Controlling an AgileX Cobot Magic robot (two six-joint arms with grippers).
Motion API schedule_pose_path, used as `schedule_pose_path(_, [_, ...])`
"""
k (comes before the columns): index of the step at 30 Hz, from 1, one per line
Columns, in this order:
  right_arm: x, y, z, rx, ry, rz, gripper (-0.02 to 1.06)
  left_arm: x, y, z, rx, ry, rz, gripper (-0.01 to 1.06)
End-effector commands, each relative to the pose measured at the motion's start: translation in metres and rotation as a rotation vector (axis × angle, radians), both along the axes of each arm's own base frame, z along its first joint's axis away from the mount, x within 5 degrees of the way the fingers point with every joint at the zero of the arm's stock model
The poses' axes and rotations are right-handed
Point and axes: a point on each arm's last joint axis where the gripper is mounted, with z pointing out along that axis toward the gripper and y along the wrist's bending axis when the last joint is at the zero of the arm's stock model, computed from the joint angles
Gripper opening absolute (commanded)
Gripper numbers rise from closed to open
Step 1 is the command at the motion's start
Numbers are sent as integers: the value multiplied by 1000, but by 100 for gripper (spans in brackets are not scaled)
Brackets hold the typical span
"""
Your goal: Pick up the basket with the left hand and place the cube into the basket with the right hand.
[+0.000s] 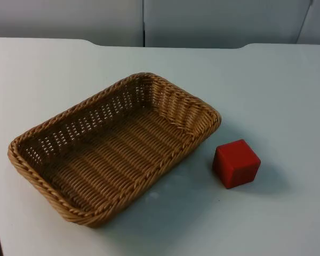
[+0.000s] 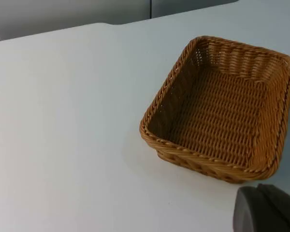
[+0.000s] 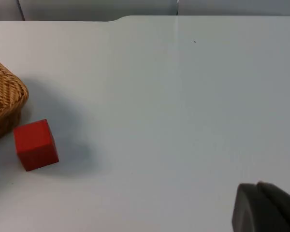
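A: Wicker first. Your tan rectangular woven wicker basket (image 1: pixel 114 146) sits flat on the white table top (image 1: pixel 288 85), turned at an angle to the table's edges, and its woven floor holds nothing.

B: Cube entry?

A: You have the small red cube (image 1: pixel 236 163) resting on the table just beside the basket's right-hand corner, with a narrow strip of bare table between them. Not touching. The right wrist view agrees: red cube (image 3: pixel 36 144) next to the basket corner (image 3: pixel 5 104), apart from it.

B: Left gripper?

A: You can see one dark fingertip of the left gripper (image 2: pixel 268 209) in its wrist view, near the basket's closest short rim (image 2: pixel 217 166), above the table and clear of it. It grips nothing. How wide the jaws stand, I cannot tell.

B: Right gripper?

A: Likewise, one dark fingertip of the right gripper (image 3: pixel 266 208) over bare table, well apart from the cube. Nothing in it; jaw opening cannot be told.

B: Backdrop?

A: Grey partition wall (image 1: pixel 213 21) at the table's far edge.
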Motion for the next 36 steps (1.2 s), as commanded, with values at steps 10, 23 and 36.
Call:
schedule_pose_path(10, [1,-1,-1,-5,-6,-5,0,59,-31,13,-207,347,-152,0])
schedule_pose_path(23, [1,-1,-1,-5,-6,-5,0,196,-50,-57,-413,736,61,62])
schedule_pose_path(36, [1,-1,-1,-5,-6,-5,0,242,-42,-115,-468,772,352,63])
